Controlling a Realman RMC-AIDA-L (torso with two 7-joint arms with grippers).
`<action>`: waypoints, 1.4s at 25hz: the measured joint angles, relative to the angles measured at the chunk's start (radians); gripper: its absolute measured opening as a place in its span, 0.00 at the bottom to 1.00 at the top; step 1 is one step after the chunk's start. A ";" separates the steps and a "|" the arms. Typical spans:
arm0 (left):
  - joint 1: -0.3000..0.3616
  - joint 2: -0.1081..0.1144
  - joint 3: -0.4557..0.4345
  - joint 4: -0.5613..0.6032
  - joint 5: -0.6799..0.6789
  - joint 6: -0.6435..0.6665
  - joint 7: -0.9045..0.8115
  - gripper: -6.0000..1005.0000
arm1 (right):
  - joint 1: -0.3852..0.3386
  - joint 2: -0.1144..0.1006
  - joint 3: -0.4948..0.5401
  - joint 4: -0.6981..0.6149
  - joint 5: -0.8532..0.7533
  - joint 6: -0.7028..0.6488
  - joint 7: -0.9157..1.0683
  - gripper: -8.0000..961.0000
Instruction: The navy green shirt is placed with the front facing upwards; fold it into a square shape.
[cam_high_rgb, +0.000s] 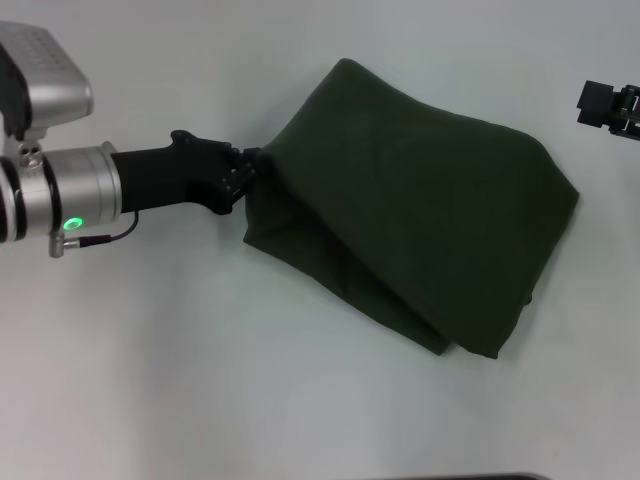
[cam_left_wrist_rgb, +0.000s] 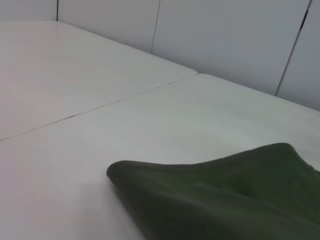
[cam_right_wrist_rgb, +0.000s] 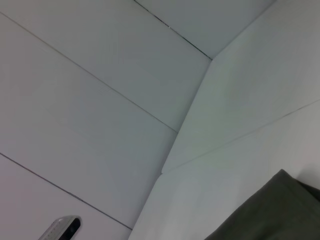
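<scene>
On the pale surface (cam_high_rgb: 200, 380), the navy green shirt (cam_high_rgb: 420, 230) lies folded into a rough slanted rectangle. Its left corner is clamped by the left hand (cam_high_rgb: 250, 165). Well apart, the right hand (cam_high_rgb: 610, 108) sits at the far right edge; whether it is open or closed cannot be told.

Left arm reaching in from the left edge of the head view, silver wrist housing with a lit green indicator at far left, black forearm link stretching toward frame centre. Left gripper (cam_high_rgb: 252, 165) at centre-left, fingertips pinched closed on the left edge of the navy green shirt (cam_high_rgb: 420, 220). Right gripper (cam_high_rgb: 610, 108) at the upper right edge of the frame, only a black end showing, hanging apart from the cloth, finger state unclear.
</scene>
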 joint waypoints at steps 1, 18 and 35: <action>0.006 0.000 0.000 0.004 0.000 0.005 0.000 0.08 | 0.000 0.000 0.000 0.000 0.000 0.000 0.000 0.78; 0.169 -0.030 -0.073 0.114 0.026 0.197 0.001 0.09 | 0.031 -0.008 -0.022 0.002 -0.001 0.002 0.003 0.78; 0.219 -0.026 -0.175 0.095 0.081 0.323 0.039 0.09 | 0.040 -0.008 -0.054 0.002 -0.002 0.008 0.007 0.78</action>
